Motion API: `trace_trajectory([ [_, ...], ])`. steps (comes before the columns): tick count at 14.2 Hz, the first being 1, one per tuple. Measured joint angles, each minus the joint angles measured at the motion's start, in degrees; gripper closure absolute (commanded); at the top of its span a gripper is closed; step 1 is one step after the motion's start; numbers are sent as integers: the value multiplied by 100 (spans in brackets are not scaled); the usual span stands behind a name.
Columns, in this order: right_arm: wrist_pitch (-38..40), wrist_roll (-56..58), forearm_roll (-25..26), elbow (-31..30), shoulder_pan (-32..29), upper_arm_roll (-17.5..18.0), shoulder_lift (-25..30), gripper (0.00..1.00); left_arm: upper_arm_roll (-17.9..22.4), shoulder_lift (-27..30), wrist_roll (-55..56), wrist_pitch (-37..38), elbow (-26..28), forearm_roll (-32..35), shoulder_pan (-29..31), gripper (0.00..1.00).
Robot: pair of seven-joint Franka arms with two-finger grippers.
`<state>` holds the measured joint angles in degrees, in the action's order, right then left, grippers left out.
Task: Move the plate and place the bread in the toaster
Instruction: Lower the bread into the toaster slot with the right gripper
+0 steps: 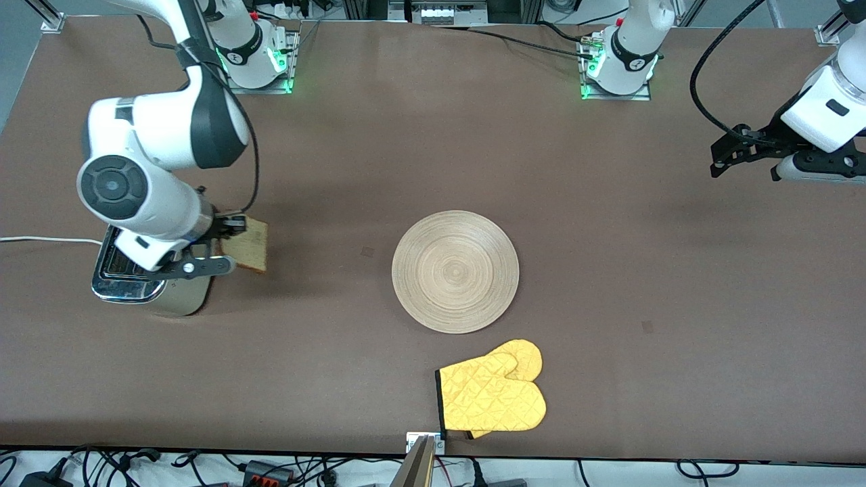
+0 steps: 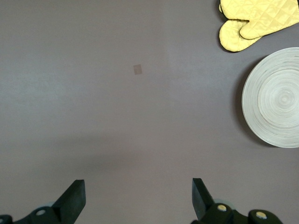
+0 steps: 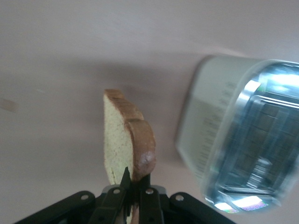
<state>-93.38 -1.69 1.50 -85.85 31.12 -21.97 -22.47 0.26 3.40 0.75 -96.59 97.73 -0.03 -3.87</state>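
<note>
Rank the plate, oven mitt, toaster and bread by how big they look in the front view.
1. plate, clearly the largest.
2. oven mitt.
3. toaster: partly hidden by the right arm, so its place against the mitt is unsure.
4. bread, smallest, held up in the air by the right gripper.

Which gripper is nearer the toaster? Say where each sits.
Right. The right gripper, shut on the bread, hangs just beside the toaster; the left gripper waits open at the left arm's end of the table.
</note>
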Motion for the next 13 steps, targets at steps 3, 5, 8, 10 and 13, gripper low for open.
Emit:
trace_trajectory([
  [3,747,257,471,273,-59,-407,54,100,0,0,-2,0,0,0,3,0],
  [5,837,383,912,302,-173,-487,53,100,-5,0,-4,0,0,7,56,0],
  [8,833,842,1282,373,-432,-499,41,100,-97,0,-37,0,0,7,253,0],
  [10,831,929,1382,402,-515,-499,13,100,-125,0,-41,0,-1,7,288,0],
  [13,729,930,1424,411,-515,-487,-113,100,-177,-1,-41,-3,-1,7,292,0],
])
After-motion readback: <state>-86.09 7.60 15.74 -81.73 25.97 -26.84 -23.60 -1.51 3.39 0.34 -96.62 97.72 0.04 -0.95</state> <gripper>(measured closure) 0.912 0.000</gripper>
